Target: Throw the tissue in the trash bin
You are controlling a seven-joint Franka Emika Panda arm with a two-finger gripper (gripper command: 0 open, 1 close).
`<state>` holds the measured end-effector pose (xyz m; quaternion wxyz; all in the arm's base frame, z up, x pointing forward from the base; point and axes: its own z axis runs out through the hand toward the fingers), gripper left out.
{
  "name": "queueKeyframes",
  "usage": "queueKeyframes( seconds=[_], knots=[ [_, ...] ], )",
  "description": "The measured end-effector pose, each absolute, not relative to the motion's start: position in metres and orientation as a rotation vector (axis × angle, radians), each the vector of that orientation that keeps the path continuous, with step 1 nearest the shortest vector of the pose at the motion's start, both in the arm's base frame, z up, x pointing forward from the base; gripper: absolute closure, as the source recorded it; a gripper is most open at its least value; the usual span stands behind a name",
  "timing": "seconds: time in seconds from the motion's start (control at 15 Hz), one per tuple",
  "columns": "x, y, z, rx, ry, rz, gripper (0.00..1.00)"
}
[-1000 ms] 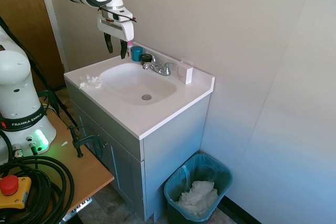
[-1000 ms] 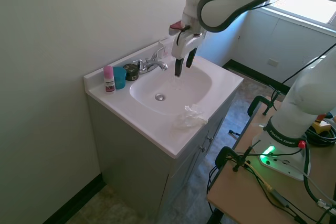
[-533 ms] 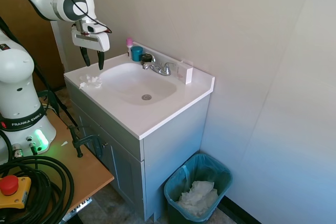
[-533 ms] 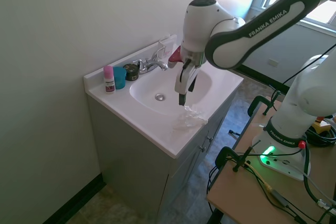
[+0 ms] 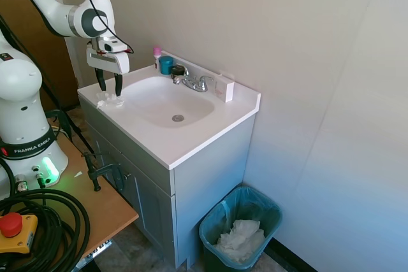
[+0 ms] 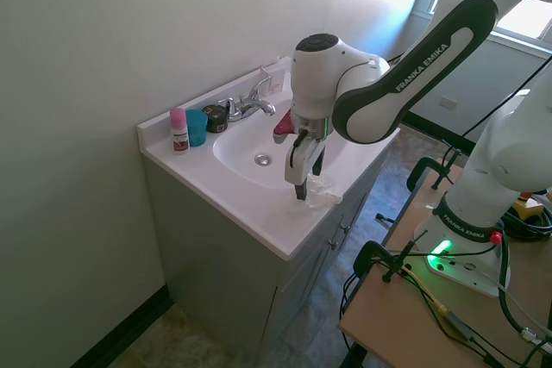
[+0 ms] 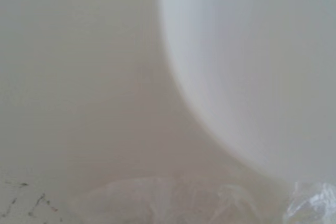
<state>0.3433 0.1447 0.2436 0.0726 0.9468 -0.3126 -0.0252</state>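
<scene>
- trash bin [image 5: 241,226] on the floor beside the vanity, seen in first exterior view only
- gripper [image 5: 109,88] spread open, poised just above the tissue [image 5: 110,99] on the sink [image 5: 191,141] counter's front corner
- faucet [image 5: 193,82] and blue cup [image 5: 166,64] well behind

Vanity: white countertop [image 5: 191,141] with an oval basin [image 5: 167,101], on a grey cabinet [image 5: 210,176].
Faucet: chrome faucet [image 5: 193,82] behind the basin.
Back ledge: blue cup [image 5: 166,64], pink-capped bottle [image 6: 178,129] just beside it, a dark round container [image 6: 215,117].
</scene>
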Motion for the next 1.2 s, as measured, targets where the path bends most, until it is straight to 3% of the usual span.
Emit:
queueKeyframes(
  seconds=[1.2],
  knots=[
    [0.349,0.128,0.231,2.867,-0.978,-0.16,1.0]
  ],
)
